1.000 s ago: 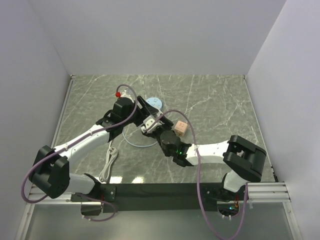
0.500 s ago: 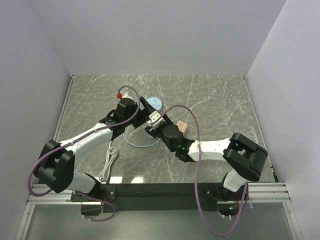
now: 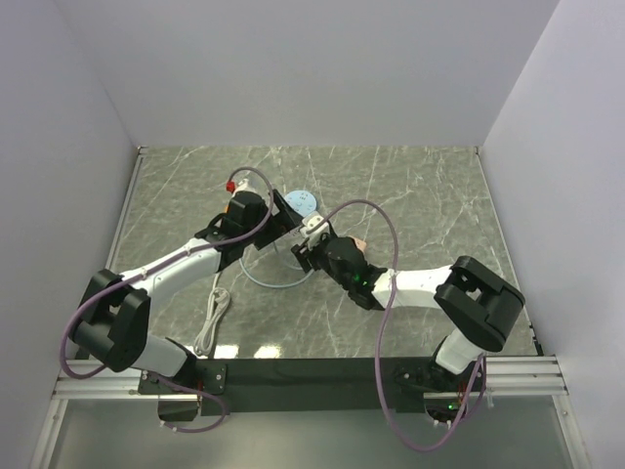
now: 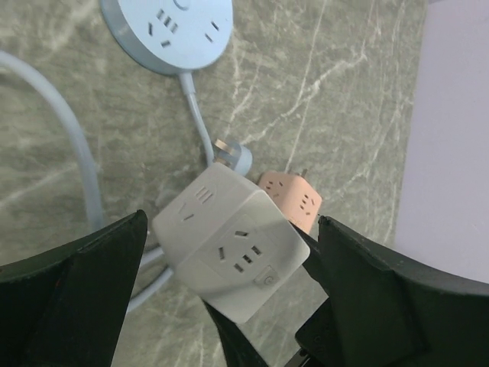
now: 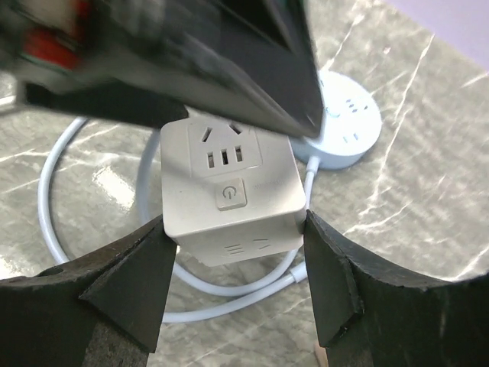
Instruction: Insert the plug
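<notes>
My right gripper [image 3: 312, 237] is shut on a white cube socket [image 3: 314, 228] and holds it above the table. In the right wrist view both fingers press the cube's [image 5: 228, 191] sides. My left gripper [image 3: 283, 217] is open, right beside the cube. In the left wrist view the cube [image 4: 229, 245] hangs between its wide-spread fingers [image 4: 72, 306] without touching them. A light-blue plug [image 4: 233, 155] lies on the table at the end of the cord from the round blue socket [image 4: 164, 27], which also shows in the top view [image 3: 301, 202].
A pink cube socket [image 4: 294, 200] sits just past the plug, partly hidden in the top view [image 3: 357, 244]. The light-blue cord [image 3: 273, 281] loops on the table under the grippers. A white bundled cable [image 3: 210, 322] lies near the left arm.
My right gripper has lowered the white cube. The left gripper has moved down and now sits close against the cube.
</notes>
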Robot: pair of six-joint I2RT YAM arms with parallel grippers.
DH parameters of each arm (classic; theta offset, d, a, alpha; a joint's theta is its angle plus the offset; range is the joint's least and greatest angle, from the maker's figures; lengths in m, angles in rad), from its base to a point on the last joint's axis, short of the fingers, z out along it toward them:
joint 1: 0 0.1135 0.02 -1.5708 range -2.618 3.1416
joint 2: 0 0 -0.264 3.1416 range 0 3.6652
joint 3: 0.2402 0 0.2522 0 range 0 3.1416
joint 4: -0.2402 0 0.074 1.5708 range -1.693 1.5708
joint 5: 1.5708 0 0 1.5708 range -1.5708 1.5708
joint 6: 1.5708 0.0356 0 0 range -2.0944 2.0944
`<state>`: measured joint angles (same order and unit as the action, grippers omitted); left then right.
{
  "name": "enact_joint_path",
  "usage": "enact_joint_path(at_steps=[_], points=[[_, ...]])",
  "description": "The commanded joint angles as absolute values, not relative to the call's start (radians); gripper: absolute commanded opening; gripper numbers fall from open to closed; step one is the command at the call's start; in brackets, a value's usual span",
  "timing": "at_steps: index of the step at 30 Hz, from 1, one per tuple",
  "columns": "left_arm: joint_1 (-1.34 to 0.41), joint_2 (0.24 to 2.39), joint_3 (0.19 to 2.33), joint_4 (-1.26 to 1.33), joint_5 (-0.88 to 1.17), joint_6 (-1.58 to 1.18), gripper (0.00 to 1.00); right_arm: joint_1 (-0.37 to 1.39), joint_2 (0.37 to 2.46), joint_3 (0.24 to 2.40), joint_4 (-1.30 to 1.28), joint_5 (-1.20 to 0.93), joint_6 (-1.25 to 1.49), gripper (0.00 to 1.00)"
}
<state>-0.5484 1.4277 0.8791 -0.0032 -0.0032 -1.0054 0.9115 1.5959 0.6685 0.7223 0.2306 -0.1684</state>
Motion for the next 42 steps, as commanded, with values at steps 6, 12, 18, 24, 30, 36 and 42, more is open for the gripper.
enact_joint_path(at_steps=[6, 12, 18, 24, 30, 36, 42], points=[[-0.424, 1.299, 0.822, 0.115, 0.006, -0.894, 1.00, 0.809, 1.585, 0.692, 0.741, 0.091, -0.002, 0.01], [-0.393, 1.230, 0.762, 0.167, 0.003, -0.799, 0.99, 0.764, 1.543, 0.733, 0.667, 0.029, 0.103, 0.01], [-0.379, 1.201, 0.730, 0.225, 0.054, -0.704, 0.99, 0.695, 1.477, 0.776, 0.597, -0.104, 0.190, 0.01], [-0.353, 1.195, 0.686, 0.259, 0.072, -0.661, 0.99, 0.606, 1.433, 0.799, 0.589, -0.270, 0.251, 0.01], [-0.330, 1.180, 0.658, 0.247, 0.003, -0.654, 1.00, 0.569, 1.433, 0.811, 0.612, -0.331, 0.267, 0.01], [-0.321, 1.195, 0.667, 0.187, -0.150, -0.661, 0.99, 0.566, 1.477, 0.859, 0.603, -0.337, 0.244, 0.01], [-0.305, 1.241, 0.673, 0.155, -0.222, -0.693, 0.99, 0.566, 1.537, 0.920, 0.609, -0.376, 0.230, 0.01]])
